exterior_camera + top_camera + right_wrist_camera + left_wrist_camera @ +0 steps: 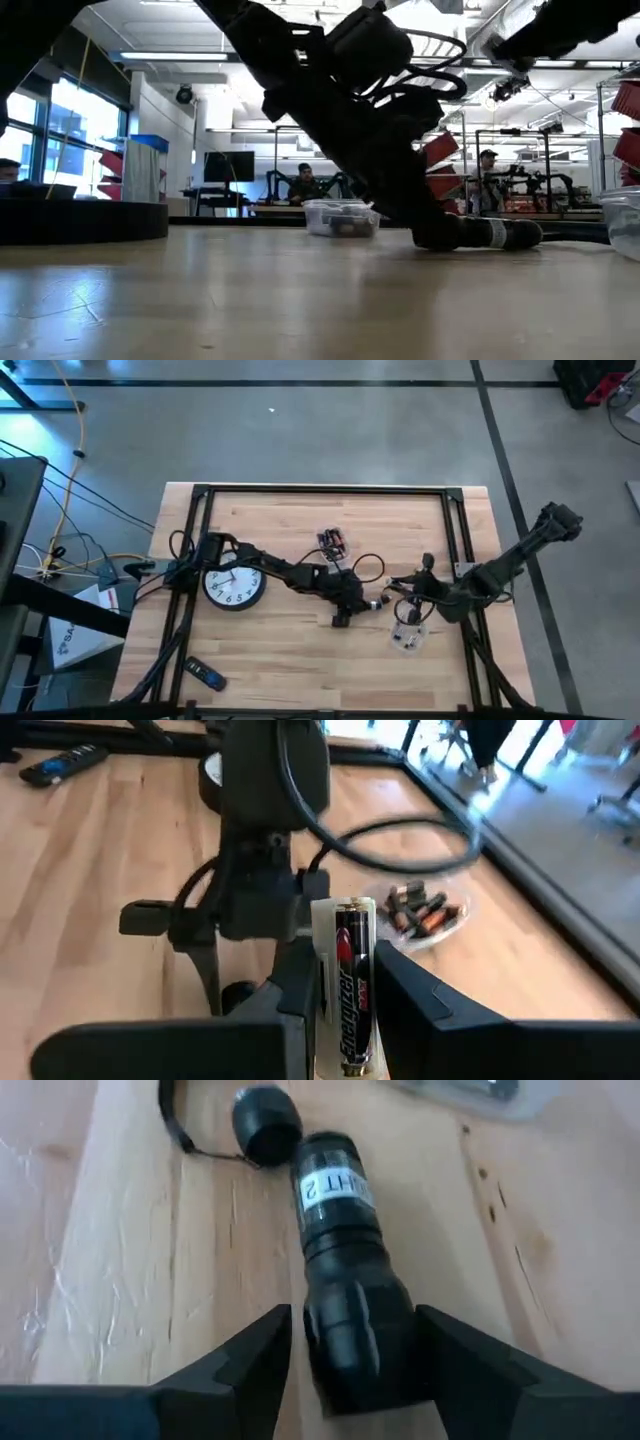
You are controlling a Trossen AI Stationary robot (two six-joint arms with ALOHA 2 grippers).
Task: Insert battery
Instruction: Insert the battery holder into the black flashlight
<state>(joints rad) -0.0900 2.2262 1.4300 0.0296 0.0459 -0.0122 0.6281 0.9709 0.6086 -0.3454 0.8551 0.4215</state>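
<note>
Gripping black-and-copper battery (347, 985) (upright): right end effector (345, 1020).

The table (300, 650) is pale, smooth wood planks with a soft sheen. The flashlight (345, 1270) has a matt black ribbed body carrying a white paper label. The battery (350, 985) wears a glossy black wrapper with copper and white print. The right-hand container (407, 638) is clear plastic. The gripper fingers (250, 1365) look like matt black plastic.

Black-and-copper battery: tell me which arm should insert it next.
Right. The right gripper holds the black-and-copper battery; the left gripper steadies the black cylindrical flashlight on the table.
</note>
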